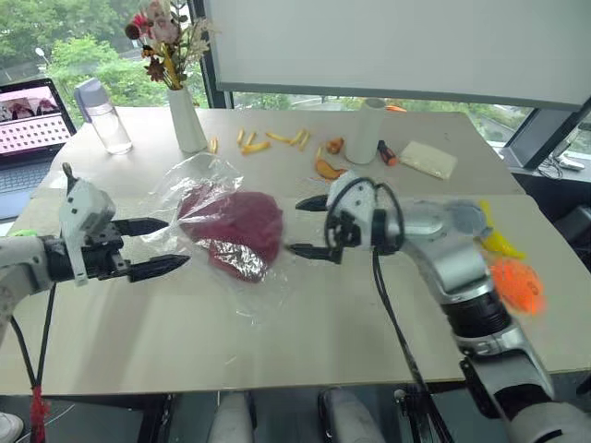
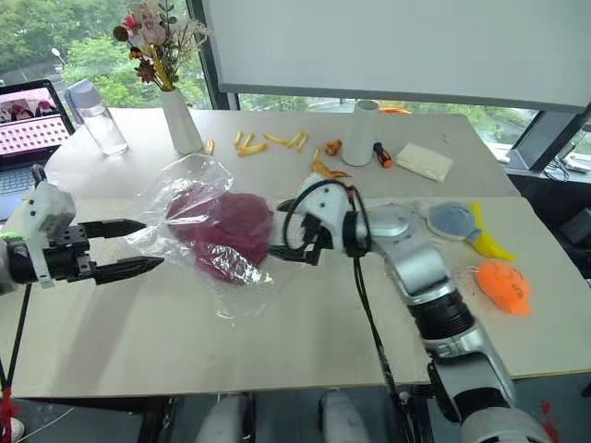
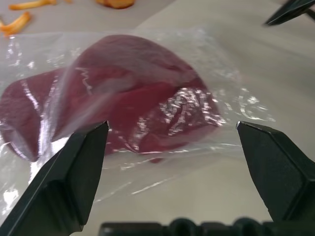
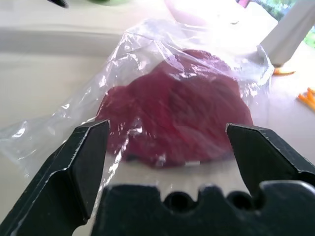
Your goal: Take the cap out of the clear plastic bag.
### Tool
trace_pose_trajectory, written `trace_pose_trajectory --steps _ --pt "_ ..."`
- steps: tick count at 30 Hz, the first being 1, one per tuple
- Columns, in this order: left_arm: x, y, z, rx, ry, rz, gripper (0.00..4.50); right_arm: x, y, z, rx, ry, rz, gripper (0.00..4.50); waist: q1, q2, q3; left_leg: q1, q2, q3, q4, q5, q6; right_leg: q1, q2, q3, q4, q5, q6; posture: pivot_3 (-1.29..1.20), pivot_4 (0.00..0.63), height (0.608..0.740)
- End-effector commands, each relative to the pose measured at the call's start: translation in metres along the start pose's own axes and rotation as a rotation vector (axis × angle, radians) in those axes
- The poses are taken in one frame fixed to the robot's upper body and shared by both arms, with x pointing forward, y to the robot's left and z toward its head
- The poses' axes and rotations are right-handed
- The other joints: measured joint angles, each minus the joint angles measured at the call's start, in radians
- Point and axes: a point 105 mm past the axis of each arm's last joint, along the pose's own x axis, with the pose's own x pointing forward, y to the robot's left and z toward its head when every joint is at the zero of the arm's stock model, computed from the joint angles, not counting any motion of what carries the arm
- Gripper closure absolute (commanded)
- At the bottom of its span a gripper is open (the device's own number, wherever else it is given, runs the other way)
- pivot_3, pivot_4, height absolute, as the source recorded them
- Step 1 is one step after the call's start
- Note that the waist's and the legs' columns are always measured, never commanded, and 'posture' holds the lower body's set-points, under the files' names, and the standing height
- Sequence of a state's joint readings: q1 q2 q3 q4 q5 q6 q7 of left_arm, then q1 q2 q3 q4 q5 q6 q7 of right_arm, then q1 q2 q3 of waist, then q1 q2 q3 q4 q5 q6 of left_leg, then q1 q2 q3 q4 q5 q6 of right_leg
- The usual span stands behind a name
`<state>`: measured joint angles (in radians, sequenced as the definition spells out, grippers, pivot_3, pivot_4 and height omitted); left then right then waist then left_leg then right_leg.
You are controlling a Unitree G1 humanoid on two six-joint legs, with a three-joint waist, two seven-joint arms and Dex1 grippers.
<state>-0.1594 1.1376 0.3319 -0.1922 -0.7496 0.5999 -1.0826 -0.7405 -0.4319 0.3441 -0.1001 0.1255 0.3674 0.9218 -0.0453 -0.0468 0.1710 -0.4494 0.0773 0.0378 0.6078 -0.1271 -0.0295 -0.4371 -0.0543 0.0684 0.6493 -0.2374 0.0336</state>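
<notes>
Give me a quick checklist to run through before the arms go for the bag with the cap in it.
1. Left tool open and empty: ok.
2. Right tool open and empty: ok.
3. Cap still fully inside the clear plastic bag: ok, nothing pulled out yet.
4. Bag lying flat on the table between both tools: ok.
5. Where the bag's open mouth lies: cannot tell.
6. Either tool touching the bag: no.

We see an office or lab by large windows (image 1: 83, 55): pale work tables (image 1: 277, 341), an open laptop (image 1: 28, 125), a projection screen (image 1: 397, 46).
</notes>
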Motion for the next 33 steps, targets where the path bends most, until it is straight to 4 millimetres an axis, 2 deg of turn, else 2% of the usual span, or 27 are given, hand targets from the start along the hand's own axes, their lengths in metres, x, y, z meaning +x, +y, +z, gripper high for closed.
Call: trace_pose_trajectory --steps 1,5,8,10,12,14,16,19,20,25,28,33 --pt "0.0 -0.01 0.019 0.043 -0.037 -0.06 0.03 0.015 0.004 0.017 -0.081 -0.056 0.019 0.0 0.001 0.0 0.0 0.0 0.0 0.0 0.001 0.0 0.0 0.0 0.0 0.0 0.0 -0.001 0.0 0.0 0.15 0.73" --pt "0.001 -0.015 0.016 0.043 -0.025 -0.082 0.03 0.043 -0.007 0.019 -0.052 -0.058 0.035 0.0 0.0 0.0 0.0 -0.002 0.0 0.0 0.003 0.0 0.0 0.0 0.0 0.0 0.0 -0.001 -0.001 0.0 0.15 0.73" --pt "-0.002 -0.022 0.018 0.041 -0.025 -0.085 0.03 0.061 -0.017 0.008 -0.071 0.0 0.053 0.0 -0.003 0.0 0.0 -0.002 0.001 0.0 0.002 0.003 0.004 0.0 0.0 0.0 0.0 0.003 -0.003 0.0 0.15 0.73" --pt "-0.006 -0.029 0.02 0.039 -0.034 -0.088 0.03 0.08 -0.012 -0.001 -0.012 0.024 0.088 0.0 -0.003 0.0 0.0 -0.002 0.001 0.0 0.001 0.004 0.006 -0.001 0.0 0.0 0.0 0.003 -0.002 0.0 0.15 0.73" --pt "-0.008 -0.031 0.019 0.037 -0.034 -0.074 0.03 0.091 -0.004 -0.01 0.016 0.049 0.134 0.0 -0.003 0.0 0.0 -0.002 0.001 0.0 0.0 0.004 0.006 -0.001 0.001 0.0 0.0 0.003 -0.001 0.0 0.15 0.73" --pt "-0.01 -0.032 0.018 0.032 -0.029 -0.057 0.03 0.101 0.008 -0.031 0.088 0.116 0.173 0.0 -0.003 0.0 0.0 -0.002 0.002 0.0 -0.001 0.004 0.007 -0.002 0.001 -0.001 0.0 0.003 -0.001 0.0 0.15 0.73" --pt "-0.012 -0.034 0.018 0.026 -0.031 -0.049 0.03 0.104 0.013 -0.043 0.111 0.159 0.192 0.0 -0.002 0.0 0.0 -0.003 0.003 0.0 -0.002 0.004 0.006 -0.003 0.002 -0.001 0.0 0.003 -0.001 0.0 0.15 0.73" --pt "-0.016 -0.038 0.018 0.01 -0.044 -0.034 0.03 0.106 0.022 -0.078 0.152 0.302 0.197 0.0 -0.003 0.0 0.0 -0.004 0.003 0.0 0.0 0.004 0.006 -0.003 0.002 -0.001 0.0 0.003 -0.001 0.0 0.15 0.73" --pt "-0.016 -0.039 0.018 0.008 -0.043 -0.033 0.03 0.106 0.023 -0.085 0.148 0.33 0.197 0.0 -0.005 0.0 0.0 -0.003 0.003 0.0 0.0 0.003 0.004 -0.002 0.002 -0.001 0.0 0.003 -0.001 0.0 0.15 0.73" --pt "-0.02 -0.037 0.017 0.007 -0.044 -0.003 0.03 0.102 0.02 -0.099 0.154 0.392 0.177 0.0 -0.006 0.001 0.0 0.01 0.004 0.0 -0.002 -0.001 -0.002 0.004 0.002 -0.001 0.0 0.0 -0.008 0.0 0.15 0.73" --pt "-0.021 -0.034 0.015 0.005 -0.035 0.009 0.0 0.101 0.014 -0.097 0.162 0.384 0.159 0.65 -0.006 0.002 0.0 0.015 0.004 0.0 -0.002 -0.001 -0.003 0.01 0.001 -0.002 -0.001 -0.001 -0.008 0.0 0.15 0.73" --pt "-0.02 -0.035 0.016 0.01 -0.04 0.006 0.0 0.1 0.002 -0.083 0.16 0.325 0.139 2.33 -0.003 0.002 0.0 0.016 0.004 0.0 -0.002 -0.002 -0.003 0.011 0.0 -0.003 -0.001 -0.001 -0.009 0.0 0.15 0.73"
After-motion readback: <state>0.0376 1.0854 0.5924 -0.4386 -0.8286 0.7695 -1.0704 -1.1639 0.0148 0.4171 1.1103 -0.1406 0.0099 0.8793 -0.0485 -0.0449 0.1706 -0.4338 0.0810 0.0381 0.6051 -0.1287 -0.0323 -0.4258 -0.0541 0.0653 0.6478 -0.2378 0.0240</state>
